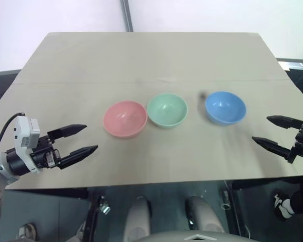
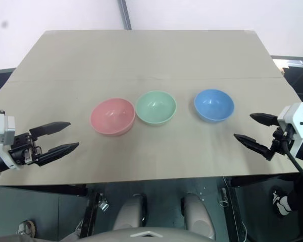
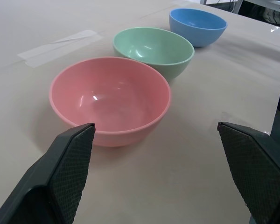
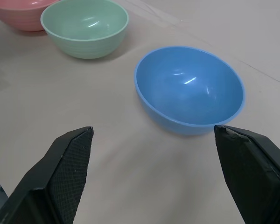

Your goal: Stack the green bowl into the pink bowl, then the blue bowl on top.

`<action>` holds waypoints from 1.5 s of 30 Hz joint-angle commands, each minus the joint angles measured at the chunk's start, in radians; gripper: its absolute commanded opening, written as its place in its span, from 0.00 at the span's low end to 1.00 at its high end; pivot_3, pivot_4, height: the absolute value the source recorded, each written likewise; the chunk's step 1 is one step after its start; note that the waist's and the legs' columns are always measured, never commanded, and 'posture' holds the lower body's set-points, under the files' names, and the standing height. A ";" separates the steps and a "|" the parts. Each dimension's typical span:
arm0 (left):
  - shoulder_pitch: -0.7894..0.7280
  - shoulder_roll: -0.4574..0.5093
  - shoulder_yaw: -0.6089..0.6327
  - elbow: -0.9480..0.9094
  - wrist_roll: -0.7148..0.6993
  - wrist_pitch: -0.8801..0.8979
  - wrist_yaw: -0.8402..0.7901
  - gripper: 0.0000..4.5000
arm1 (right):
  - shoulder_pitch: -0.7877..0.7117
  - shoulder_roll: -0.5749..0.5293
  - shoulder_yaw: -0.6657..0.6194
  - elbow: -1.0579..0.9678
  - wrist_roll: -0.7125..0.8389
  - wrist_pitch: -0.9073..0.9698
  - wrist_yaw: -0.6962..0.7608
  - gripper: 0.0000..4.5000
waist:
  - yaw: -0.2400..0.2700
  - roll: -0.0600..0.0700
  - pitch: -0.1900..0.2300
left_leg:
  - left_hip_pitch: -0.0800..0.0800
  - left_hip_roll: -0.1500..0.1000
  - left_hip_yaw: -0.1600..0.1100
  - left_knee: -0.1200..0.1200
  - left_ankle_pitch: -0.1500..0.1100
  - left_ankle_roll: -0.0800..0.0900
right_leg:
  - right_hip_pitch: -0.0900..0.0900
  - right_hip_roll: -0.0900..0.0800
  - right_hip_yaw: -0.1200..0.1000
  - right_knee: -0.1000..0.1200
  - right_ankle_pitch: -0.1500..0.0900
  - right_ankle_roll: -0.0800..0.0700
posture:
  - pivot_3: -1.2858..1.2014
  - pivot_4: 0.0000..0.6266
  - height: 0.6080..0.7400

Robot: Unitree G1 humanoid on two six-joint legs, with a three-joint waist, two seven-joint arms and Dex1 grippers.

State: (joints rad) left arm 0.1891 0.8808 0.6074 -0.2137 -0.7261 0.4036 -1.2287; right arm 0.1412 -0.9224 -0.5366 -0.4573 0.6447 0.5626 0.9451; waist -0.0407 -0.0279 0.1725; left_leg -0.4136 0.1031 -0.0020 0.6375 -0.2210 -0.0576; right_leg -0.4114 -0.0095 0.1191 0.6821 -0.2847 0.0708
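Fingers of both the left gripper point(image 1: 83, 139) and right gripper point(image 2: 252, 128) stand spread, empty; grasping the green bowl point(image 1: 166, 110) risks nudging the touching pink bowl point(image 1: 124, 118).

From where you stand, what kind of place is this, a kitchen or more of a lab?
Likely a lab or test bench, not a kitchen: a plain bare table against a blank wall, holding three empty plastic bowls in a row, pink bowl, green bowl and blue bowl.
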 commanded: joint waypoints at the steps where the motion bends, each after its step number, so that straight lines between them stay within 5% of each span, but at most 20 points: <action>1: -0.016 0.015 0.006 -0.011 -0.003 -0.013 -0.012 0.99 | -0.009 0.006 -0.022 -0.020 0.008 -0.014 -0.006 1.00 | 0.000 0.000 0.000 | 0.000 0.000 0.000 0.000 0.000 0.000 | 0.000 0.000 0.000 0.000 0.000 0.000 | 0.52 0.24 1.00; 16: -0.097 -0.008 -0.061 -0.080 -0.020 0.038 0.069 0.99 | -0.069 0.033 0.059 -0.052 0.002 -0.004 -0.077 1.00 | 0.000 0.000 0.000 | 0.000 0.000 -0.001 0.000 0.000 0.000 | 0.001 0.000 -0.001 0.000 0.000 0.000 | 0.52 0.24 1.00; 24: -0.068 0.065 -0.098 -0.250 0.216 0.085 0.322 0.99 | -0.102 0.033 0.150 -0.117 0.024 -0.044 -0.018 1.00 | 0.001 0.000 0.000 | 0.000 0.000 -0.002 0.000 0.000 0.000 | 0.001 0.000 -0.001 0.000 0.000 0.000 | 0.52 0.24 1.00; 30: -0.168 0.232 -0.228 -0.315 0.343 0.032 0.279 0.99 | -0.096 0.042 0.185 -0.123 0.013 -0.124 0.062 1.00 | 0.007 0.000 0.000 | 0.000 -0.001 -0.002 0.001 0.000 0.000 | 0.001 0.000 -0.002 0.000 0.000 0.000 | 0.52 0.24 1.00; 45: -0.293 0.302 -0.523 -0.332 0.575 -0.001 0.271 0.99 | -0.056 0.092 0.239 -0.180 0.010 -0.133 0.026 1.00 | 0.005 0.000 0.001 | -0.001 -0.001 -0.003 0.000 0.000 0.000 | 0.001 -0.001 -0.002 -0.001 0.000 0.000 | 0.52 0.24 1.00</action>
State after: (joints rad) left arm -0.0823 1.1654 0.1033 -0.5372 -0.2059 0.4304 -0.9758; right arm 0.0793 -0.8342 -0.2806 -0.5973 0.6523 0.4518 0.9739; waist -0.0354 -0.0275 0.1731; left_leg -0.4144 0.1017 -0.0046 0.6379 -0.2210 -0.0576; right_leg -0.4101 -0.0102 0.1170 0.6814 -0.2846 0.0709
